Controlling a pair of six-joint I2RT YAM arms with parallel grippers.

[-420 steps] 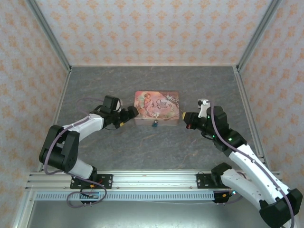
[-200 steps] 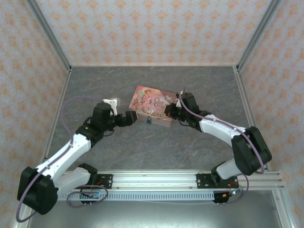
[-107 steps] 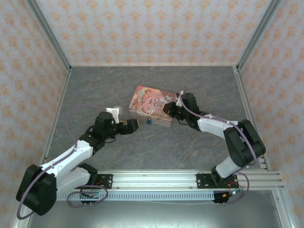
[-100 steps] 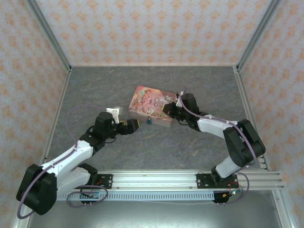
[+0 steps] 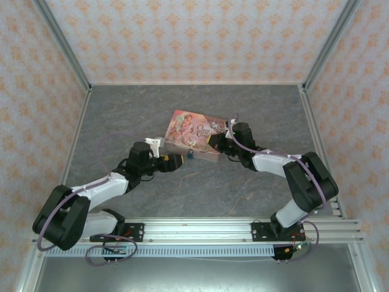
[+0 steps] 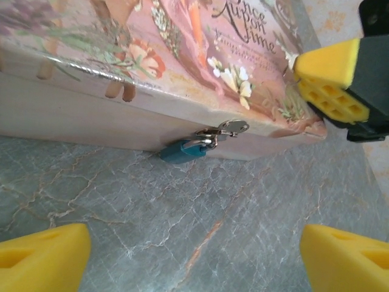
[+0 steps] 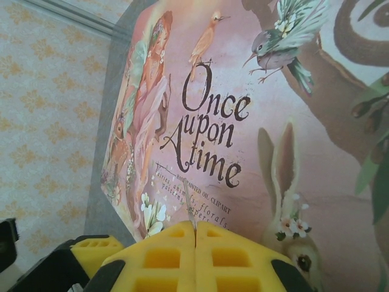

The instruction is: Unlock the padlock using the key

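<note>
The tiny blue-teal padlock (image 6: 181,151) hangs from the silvery hasp (image 6: 223,129) on the front wall of the pink illustrated box (image 5: 193,132), also seen from above as the padlock (image 5: 190,154). My left gripper (image 6: 194,267) is open, low over the floor just in front of the padlock, with one yellow pad (image 6: 42,261) at each side. My right gripper (image 7: 195,243) is shut on the key (image 7: 192,220), a thin pale sliver that sticks out from between the pads over the box lid (image 7: 243,91). From above, the right gripper (image 5: 213,142) sits at the box's right front corner.
The box lies skewed on the grey marbled floor (image 5: 200,182). The right gripper's yellow pad (image 6: 331,79) shows in the left wrist view, close to the box corner. Patterned walls enclose the cell, and a metal rail (image 5: 194,231) runs along the near edge.
The box was turned from square to skewed. Over the last second my left gripper slid right and nearer the padlock, and my right gripper stayed at the box's right corner.
</note>
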